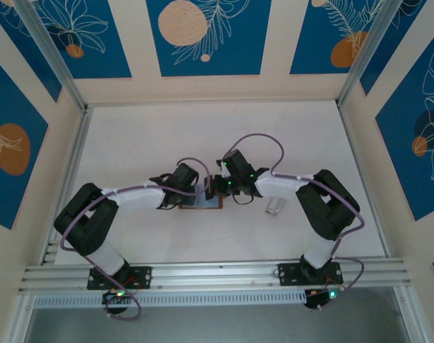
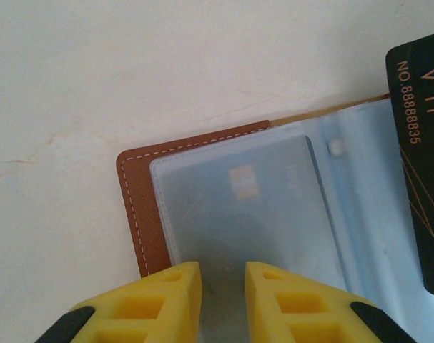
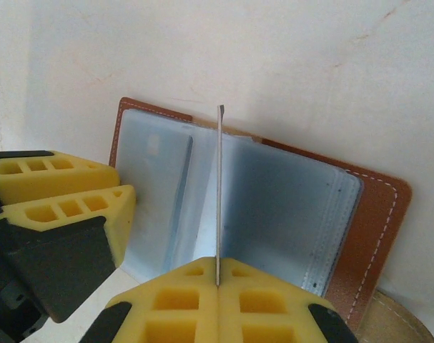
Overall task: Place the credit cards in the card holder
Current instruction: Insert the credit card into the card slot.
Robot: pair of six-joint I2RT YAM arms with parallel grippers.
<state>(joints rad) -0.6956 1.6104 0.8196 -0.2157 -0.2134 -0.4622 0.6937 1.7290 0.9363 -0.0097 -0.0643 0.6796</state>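
1. A white table (image 1: 131,136) is standing between walls with blue flower panels, and both arms are meeting over its middle.
2. The wallet (image 2: 134,214) is lying open and flat on this table, with its clear pockets facing up.
3. One grey card (image 2: 267,207) is already sitting inside the left pocket, so I judge this part as done.
4. The right gripper (image 3: 218,266) is pinching a black card (image 2: 417,143) firmly. It is holding the card on its edge over the open pockets, not yet inside any of them.
5. The left gripper (image 2: 222,275) is hovering low at the edge of the left pocket. Its jaws are a little apart and are gripping nothing; I cannot tell if they are touching the plastic.
6. What is remaining is to slide the black card into a free pocket. A small pale thing (image 1: 274,207) is lying near the right arm, too small to identify.
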